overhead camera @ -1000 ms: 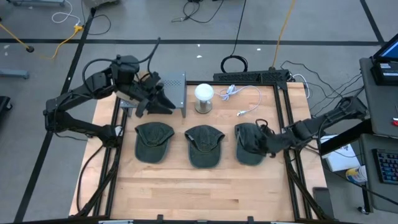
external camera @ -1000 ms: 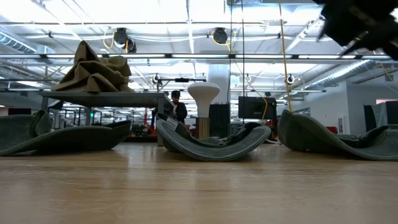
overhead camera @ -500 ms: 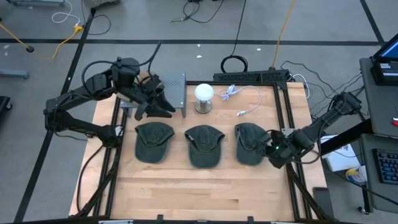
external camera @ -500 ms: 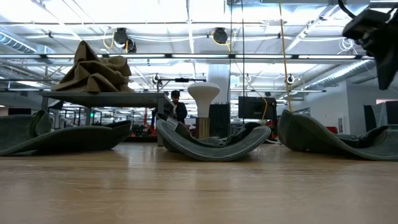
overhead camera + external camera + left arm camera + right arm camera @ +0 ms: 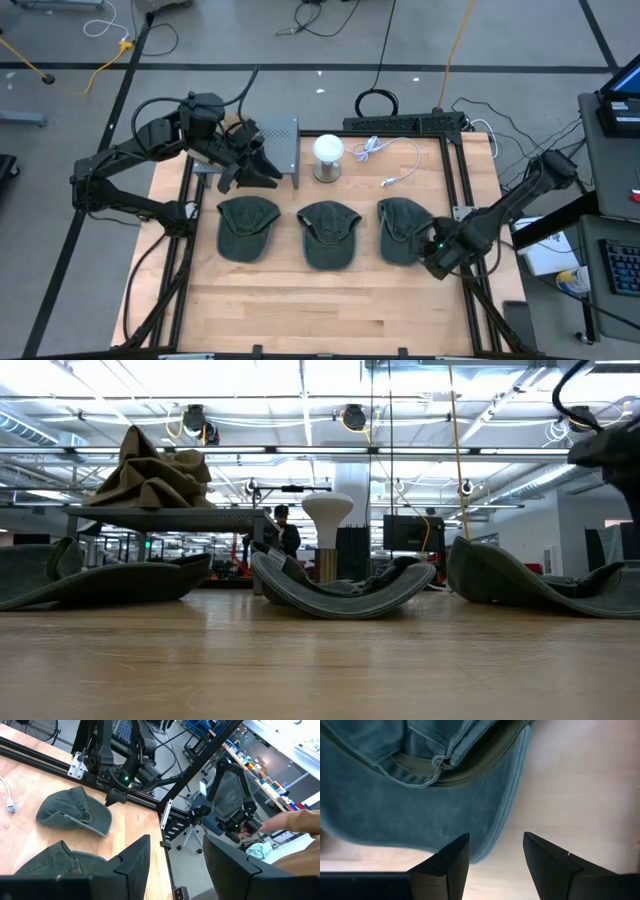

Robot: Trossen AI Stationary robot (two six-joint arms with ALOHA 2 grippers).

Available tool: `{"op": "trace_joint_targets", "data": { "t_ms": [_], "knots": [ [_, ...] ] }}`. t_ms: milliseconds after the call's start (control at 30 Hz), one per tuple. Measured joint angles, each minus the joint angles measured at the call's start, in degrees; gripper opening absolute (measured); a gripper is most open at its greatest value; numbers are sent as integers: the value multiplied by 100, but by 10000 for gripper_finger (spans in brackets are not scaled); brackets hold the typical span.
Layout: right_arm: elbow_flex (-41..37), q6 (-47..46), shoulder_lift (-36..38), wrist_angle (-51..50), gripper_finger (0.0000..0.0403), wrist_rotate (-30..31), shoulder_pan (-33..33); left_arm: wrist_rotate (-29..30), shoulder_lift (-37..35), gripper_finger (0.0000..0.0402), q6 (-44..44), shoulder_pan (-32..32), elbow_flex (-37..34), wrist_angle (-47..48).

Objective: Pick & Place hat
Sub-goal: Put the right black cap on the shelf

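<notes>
right gripper (image 5: 432, 252): low over the tabletop's (image 5: 330, 300) four o'clock edge, fingers (image 5: 447, 862) apart and empty, with the brim of the right hat (image 5: 402, 230) just ahead of them; judged to be lining up on that brim for a pick.
left gripper (image 5: 262, 172): parked near the eleven o'clock corner beside a grey stand (image 5: 282, 140), part open, holding nothing; likely kept back to leave room.
hats on tabletop: three dark green, in a row across the centre, left hat (image 5: 247, 227), middle hat (image 5: 329, 233) and the right one; apart from each other, so each can be taken singly.
tan hat (image 5: 150, 470): one, crumpled on the stand's top in the low view; possibly the place spot.
other items: one white lamp (image 5: 328, 152), one white cable (image 5: 395, 160), both toward twelve o'clock.
arms: two.
</notes>
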State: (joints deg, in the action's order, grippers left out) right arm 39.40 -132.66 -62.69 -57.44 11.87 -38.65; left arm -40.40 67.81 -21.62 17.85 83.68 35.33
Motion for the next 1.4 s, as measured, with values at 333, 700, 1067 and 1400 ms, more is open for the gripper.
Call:
{"op": "trace_joint_targets", "data": {
  "t_ms": [333, 700, 1067, 1400],
  "knots": [
    [-717, 20, -184, 1273, 180, 403, 0, 4, 0, 186, -131, 0, 0, -2],
    [-1132, 280, -174, 1884, 85, 990, 0, 89, 0, 186, -238, 0, 0, -2],
    [-1035, 657, -78, 2018, 6, 1556, 2, 952, 2, 186, -881, 2, 0, 0],
    [353, 2472, 35, 486, 5, 1814, 207, 1054, 2, 186, -1388, 7, 0, -1]
  ]
}}
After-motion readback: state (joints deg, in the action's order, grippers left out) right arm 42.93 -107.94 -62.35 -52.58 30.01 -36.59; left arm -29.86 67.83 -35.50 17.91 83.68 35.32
